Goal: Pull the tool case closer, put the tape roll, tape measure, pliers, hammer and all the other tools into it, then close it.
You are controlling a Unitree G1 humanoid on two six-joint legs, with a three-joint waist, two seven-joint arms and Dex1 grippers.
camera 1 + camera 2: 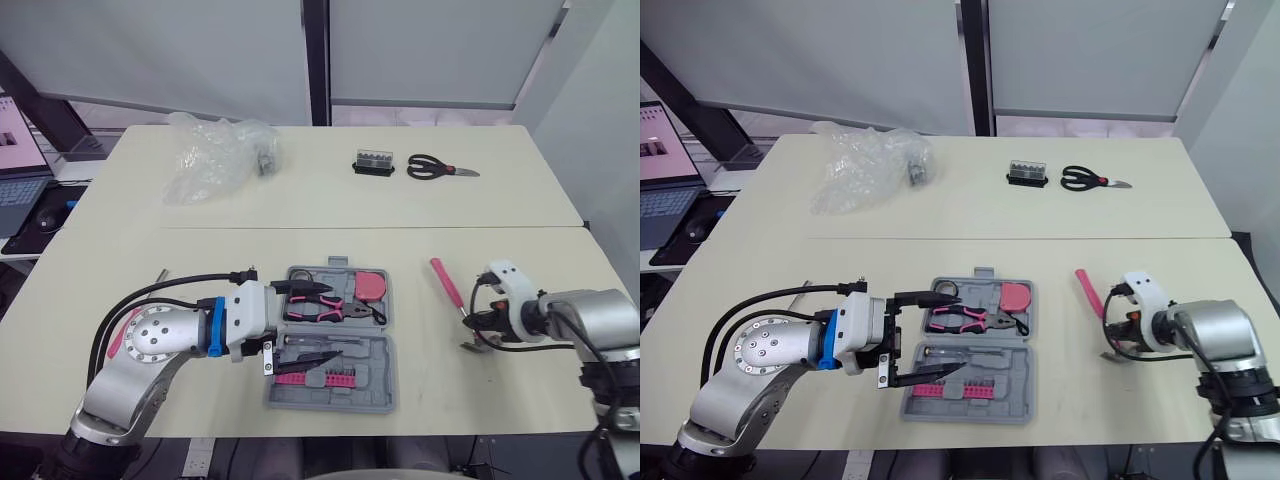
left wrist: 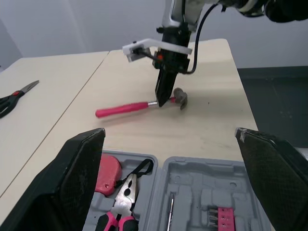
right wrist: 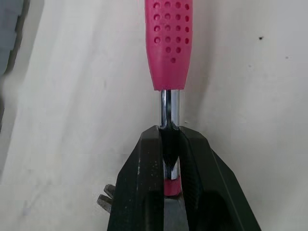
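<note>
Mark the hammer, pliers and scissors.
hammer [image 1: 447, 285], left eye view, on its pink handle.
pliers [image 1: 312, 307], left eye view, on the pink handles.
scissors [image 1: 428, 167], left eye view, on the black handles.

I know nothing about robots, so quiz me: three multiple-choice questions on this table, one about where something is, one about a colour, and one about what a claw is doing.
1. Where is the hammer?
A) on the table, right of the tool case
B) inside that case
C) on the floor

2. What colour is the hammer's handle?
A) blue
B) yellow
C) pink

3. The right claw is:
A) wide open
B) shut on the hammer's metal shaft
C) shut on nothing

Answers: 1 A, it lies on bare tabletop beside the case; 2 C, the grip is pink; 3 B, the claw pinches the shaft near the head.
</note>
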